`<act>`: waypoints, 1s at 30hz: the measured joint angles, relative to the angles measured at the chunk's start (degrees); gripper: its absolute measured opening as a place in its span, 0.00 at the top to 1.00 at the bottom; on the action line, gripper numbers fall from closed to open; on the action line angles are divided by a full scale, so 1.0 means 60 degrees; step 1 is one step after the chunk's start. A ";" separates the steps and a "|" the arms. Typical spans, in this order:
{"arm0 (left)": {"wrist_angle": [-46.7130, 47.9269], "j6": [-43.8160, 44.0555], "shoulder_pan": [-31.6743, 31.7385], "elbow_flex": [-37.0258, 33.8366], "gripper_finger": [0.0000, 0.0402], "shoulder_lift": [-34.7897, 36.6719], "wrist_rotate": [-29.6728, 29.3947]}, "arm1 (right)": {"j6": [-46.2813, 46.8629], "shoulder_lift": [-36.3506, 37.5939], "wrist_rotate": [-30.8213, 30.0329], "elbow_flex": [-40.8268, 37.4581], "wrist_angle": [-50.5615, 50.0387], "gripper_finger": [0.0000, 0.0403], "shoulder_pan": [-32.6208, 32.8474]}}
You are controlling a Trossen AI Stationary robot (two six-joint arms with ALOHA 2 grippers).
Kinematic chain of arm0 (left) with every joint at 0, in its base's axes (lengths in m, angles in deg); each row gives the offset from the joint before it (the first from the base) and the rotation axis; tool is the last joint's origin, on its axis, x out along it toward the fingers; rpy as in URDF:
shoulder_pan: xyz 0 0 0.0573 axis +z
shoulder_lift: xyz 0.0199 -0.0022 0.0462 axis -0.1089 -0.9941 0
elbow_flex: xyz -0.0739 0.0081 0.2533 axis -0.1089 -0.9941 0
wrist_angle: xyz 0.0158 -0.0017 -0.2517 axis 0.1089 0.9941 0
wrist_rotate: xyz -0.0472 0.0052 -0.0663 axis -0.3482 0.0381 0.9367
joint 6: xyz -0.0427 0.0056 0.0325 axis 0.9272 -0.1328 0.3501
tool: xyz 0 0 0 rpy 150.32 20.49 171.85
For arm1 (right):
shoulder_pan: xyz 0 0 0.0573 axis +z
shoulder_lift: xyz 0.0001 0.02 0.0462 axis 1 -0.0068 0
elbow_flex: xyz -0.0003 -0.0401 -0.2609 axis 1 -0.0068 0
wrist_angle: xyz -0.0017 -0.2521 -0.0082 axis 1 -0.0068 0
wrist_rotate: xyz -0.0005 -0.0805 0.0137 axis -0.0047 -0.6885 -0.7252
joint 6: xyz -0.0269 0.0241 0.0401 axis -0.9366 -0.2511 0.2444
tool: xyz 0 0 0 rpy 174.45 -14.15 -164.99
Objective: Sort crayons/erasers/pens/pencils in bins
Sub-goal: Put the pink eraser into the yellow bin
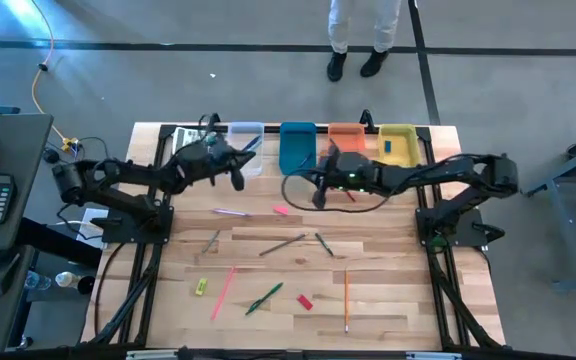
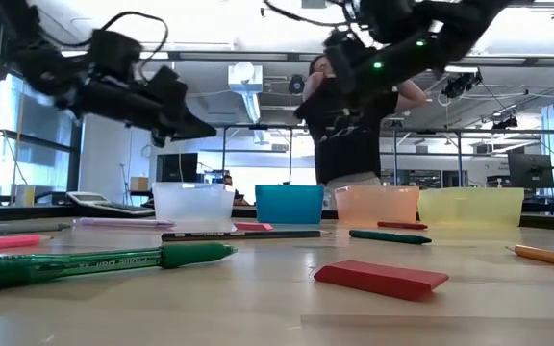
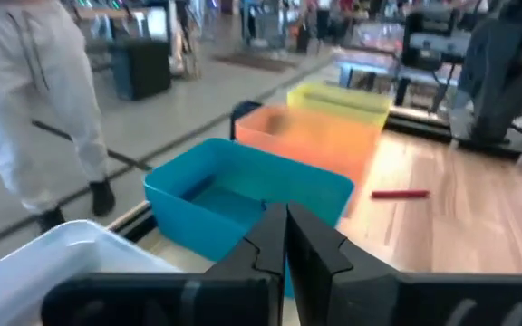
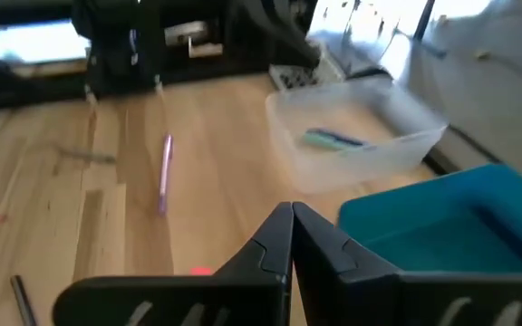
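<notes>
Hovering upper-centre of high view: left gripper (image 1: 240,178) near clear bin (image 1: 246,146), right gripper (image 1: 319,194) below blue bin (image 1: 296,147); both fingers together, empty. Erasers lower centre: yellow eraser (image 1: 200,287), red eraser (image 1: 305,301).

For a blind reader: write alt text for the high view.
Seen from above, two dark robot arms reach over a wooden table, the left gripper and right gripper both shut and empty near four bins: clear, blue, orange, yellow. Pens, pencils and erasers lie scattered nearer the front. A person's legs stand beyond the table.
</notes>
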 joint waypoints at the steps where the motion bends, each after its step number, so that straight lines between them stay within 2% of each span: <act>1: -0.0447 -0.0005 0.0036 -0.0281 1.00 0.0000 -0.0082 | 0.0083 -0.0243 0.0005 0.0297 -0.0277 1.00 0.0032; 8: -0.3051 0.0134 0.0614 -0.1658 1.00 0.0000 0.0439 | 0.0403 -0.2047 0.0146 0.2436 -0.2833 0.98 0.0155; 11: -0.3359 0.0122 0.0806 -0.1885 1.00 0.0000 0.0496 | 0.0436 -0.2856 0.0346 0.3247 -0.3696 0.91 0.0215; 16: -0.3364 0.0087 0.0955 -0.1932 1.00 0.0000 0.0501 | 0.0595 -0.4045 0.0553 0.4276 -0.4819 0.73 0.0422; 23: -0.3362 0.0042 0.0953 -0.1932 1.00 -0.0004 0.0501 | 0.1004 -0.5066 0.0839 0.4754 -0.5465 0.55 0.0672; 30: -0.3362 0.0042 0.0953 -0.1932 1.00 -0.0007 0.0497 | 0.1300 -0.5438 0.0799 0.4794 -0.5447 0.53 0.0707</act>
